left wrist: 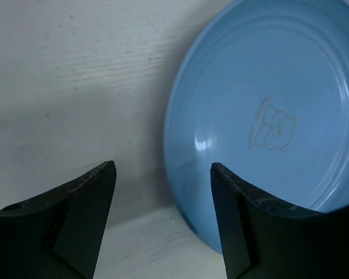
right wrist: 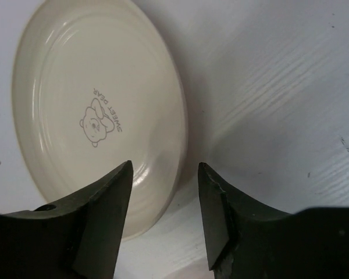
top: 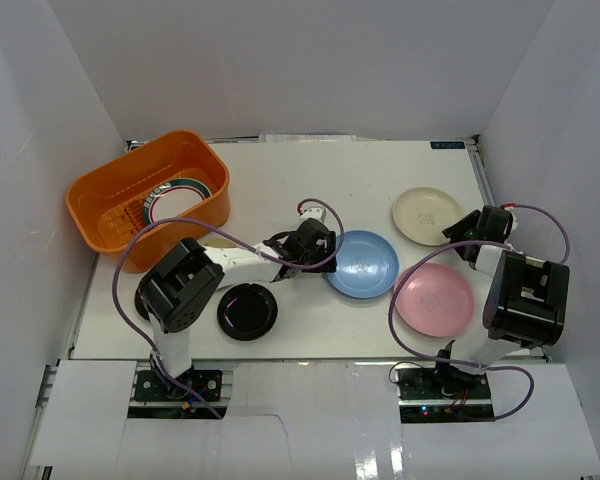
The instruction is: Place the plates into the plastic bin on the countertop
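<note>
Standing by the white countertop [top: 360, 170], I see the orange plastic bin [top: 85, 215] at its far left corner. The bin's mouth faces up and its long axis runs roughly left to right, the right end angled a little toward the back wall. A green-rimmed plate [top: 180, 190] lies tilted inside the right half of it.

Six more plates lie flat and face up on the counter, two of them partly hidden by the left arm, and being round they have no long axis. The black plate [top: 247, 311] sits near the front edge beside the left arm's base. The light blue plate [left wrist: 267, 87] is in the middle, the pink plate [top: 434, 299] is just right of it, and the cream plate [right wrist: 93, 75] is behind the pink one, toward the right.

The left gripper [left wrist: 163, 168] reaches rightward across the counter to the blue plate's left edge. Its jaws are spread wide and straddle the rim, one finger over bare counter and the other over the dish, with no grip made.

The right gripper [right wrist: 163, 168] points at the cream plate's right edge. It is likewise parted, with the rim lying in the gap and nothing clamped. Each of these two plates has a small bear printed in its centre.
</note>
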Controlling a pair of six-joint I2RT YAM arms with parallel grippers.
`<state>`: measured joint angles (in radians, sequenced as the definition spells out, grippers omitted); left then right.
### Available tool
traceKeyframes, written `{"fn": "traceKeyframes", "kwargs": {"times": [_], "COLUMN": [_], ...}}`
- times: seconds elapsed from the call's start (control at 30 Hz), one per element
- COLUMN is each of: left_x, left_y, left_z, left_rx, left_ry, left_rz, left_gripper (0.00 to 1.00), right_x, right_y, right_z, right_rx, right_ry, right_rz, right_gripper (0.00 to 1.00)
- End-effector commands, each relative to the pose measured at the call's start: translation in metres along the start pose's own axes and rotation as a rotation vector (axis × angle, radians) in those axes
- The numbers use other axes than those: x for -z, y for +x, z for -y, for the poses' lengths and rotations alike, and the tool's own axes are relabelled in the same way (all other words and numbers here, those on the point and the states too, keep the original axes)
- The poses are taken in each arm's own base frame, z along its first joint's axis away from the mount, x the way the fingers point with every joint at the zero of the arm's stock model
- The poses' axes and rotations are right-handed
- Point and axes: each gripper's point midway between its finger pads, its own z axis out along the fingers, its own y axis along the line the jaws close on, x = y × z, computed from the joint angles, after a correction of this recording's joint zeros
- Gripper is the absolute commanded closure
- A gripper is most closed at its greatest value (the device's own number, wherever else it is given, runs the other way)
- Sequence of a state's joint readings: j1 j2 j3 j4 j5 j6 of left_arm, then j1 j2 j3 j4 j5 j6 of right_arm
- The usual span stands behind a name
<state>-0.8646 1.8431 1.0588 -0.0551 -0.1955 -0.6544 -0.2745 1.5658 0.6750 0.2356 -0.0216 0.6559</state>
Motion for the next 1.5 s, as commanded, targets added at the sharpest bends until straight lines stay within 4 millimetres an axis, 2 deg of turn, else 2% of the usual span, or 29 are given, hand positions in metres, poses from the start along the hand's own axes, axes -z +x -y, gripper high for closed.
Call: {"fn": "traceKeyframes", "kwargs": {"times": [0.0,0.23,0.27,0.3,0.33,0.37,0.4,0.43,0.47,0.57,0.6,0.7,0.73,0.8,0.83,0.87,0.9,0.93,0.97,1.03,1.07,1.13,1.17,1.2,1.23,1.27,1.33,1.37,1.47], "left_x": [-0.008,-0.022,-0.023,-0.025,-0.026,-0.026,-0.024,-0.023,-0.021,0.0,0.018,0.051,0.075,0.096,0.123,0.135,0.149,0.177,0.194,0.221,0.239,0.246,0.252,0.252,0.253,0.262,0.261,0.266,0.254], "left_y": [-0.011,-0.01,-0.011,-0.012,-0.013,-0.014,-0.017,-0.021,-0.026,-0.06,-0.086,-0.131,-0.153,-0.178,-0.196,-0.206,-0.216,-0.227,-0.241,-0.255,-0.26,-0.258,-0.253,-0.249,-0.244,-0.237,-0.229,-0.226,-0.214], "left_z": [0.015,0.009,0.008,0.008,0.007,0.006,0.008,0.009,0.011,0.019,0.024,0.014,0.012,-0.02,-0.028,-0.057,-0.07,-0.081,-0.112,-0.144,-0.181,-0.216,-0.261,-0.278,-0.296,-0.326,-0.351,-0.367,-0.387], "left_rx": [-0.024,-0.033,-0.037,-0.039,-0.04,-0.037,-0.035,-0.037,-0.042,-0.059,-0.052,-0.005,0.026,0.092,0.123,0.177,0.209,0.242,0.3,0.361,0.412,0.475,0.549,0.585,0.618,0.672,0.715,0.729,0.72], "left_ry": [0.031,-0.02,-0.028,-0.036,-0.045,-0.054,-0.051,-0.05,-0.048,-0.058,-0.049,-0.037,-0.014,-0.035,-0.027,-0.066,-0.072,-0.065,-0.096,-0.14,-0.227,-0.259,-0.331,-0.336,-0.36,-0.396,-0.417,-0.443,-0.507], "left_rz": [0.019,0.015,0.017,0.015,0.02,0.023,0.03,0.036,0.042,0.117,0.182,0.266,0.316,0.335,0.383,0.39,0.415,0.459,0.498,0.56,0.592,0.58,0.579,0.566,0.557,0.563,0.542,0.546,0.491], "left_gripper": [0.25,0.48,0.51,0.57,0.73,0.83,0.93,1.0,1.0,1.0,1.0,1.0,1.0,1.0,1.0,1.0,1.0,1.0,1.0,1.0,1.0,1.0,1.0,1.0,1.0,1.0,1.0,1.0,1.0], "right_x": [-0.005,-0.011,-0.011,-0.01,-0.007,0.001,0.006,0.013,0.022,0.047,0.064,0.096,0.119,0.15,0.166,0.176,0.187,0.207,0.216,0.231,0.236,0.243,0.247,0.252,0.254,0.263,0.263,0.271,0.273], "right_y": [-0.015,-0.011,-0.009,-0.01,-0.009,-0.013,-0.004,-0.011,-0.015,-0.026,-0.036,-0.053,-0.06,-0.073,-0.082,-0.087,-0.092,-0.097,-0.099,-0.089,-0.083,-0.054,-0.043,-0.009,0.001,0.023,0.037,0.049,0.072], "right_z": [-0.022,-0.03,-0.032,-0.034,-0.039,-0.049,-0.049,-0.063,-0.073,-0.091,-0.099,-0.116,-0.131,-0.15,-0.163,-0.169,-0.176,-0.189,-0.195,-0.209,-0.216,-0.238,-0.248,-0.265,-0.271,-0.281,-0.287,-0.293,-0.305], "right_rx": [-0.028,-0.044,-0.05,-0.051,-0.071,-0.08,-0.092,-0.091,-0.104,-0.112,-0.106,-0.112,-0.093,-0.07,-0.048,-0.01,0.017,0.053,0.077,0.133,0.152,0.229,0.263,0.311,0.352,0.384,0.408,0.427,0.481], "right_ry": [-0.093,-0.131,-0.141,-0.152,-0.171,-0.219,-0.24,-0.298,-0.334,-0.412,-0.445,-0.523,-0.597,-0.676,-0.711,-0.726,-0.746,-0.788,-0.81,-0.868,-0.883,-0.936,-0.958,-1.003,-1.017,-1.06,-1.065,-1.093,-1.111], "right_rz": [0.043,0.019,0.008,0.01,0.013,0.037,0.037,0.075,0.086,0.125,0.168,0.221,0.235,0.267,0.274,0.291,0.301,0.302,0.304,0.279,0.265,0.218,0.198,0.114,0.107,0.06,0.054,0.033,0.0], "right_gripper": [0.47,0.78,0.86,0.89,0.92,0.92,0.92,0.92,0.92,0.92,0.92,0.92,0.92,0.92,0.92,0.92,0.92,0.92,0.92,0.92,0.92,0.92,0.92,0.92,0.92,0.92,0.92,0.92,0.92]}}
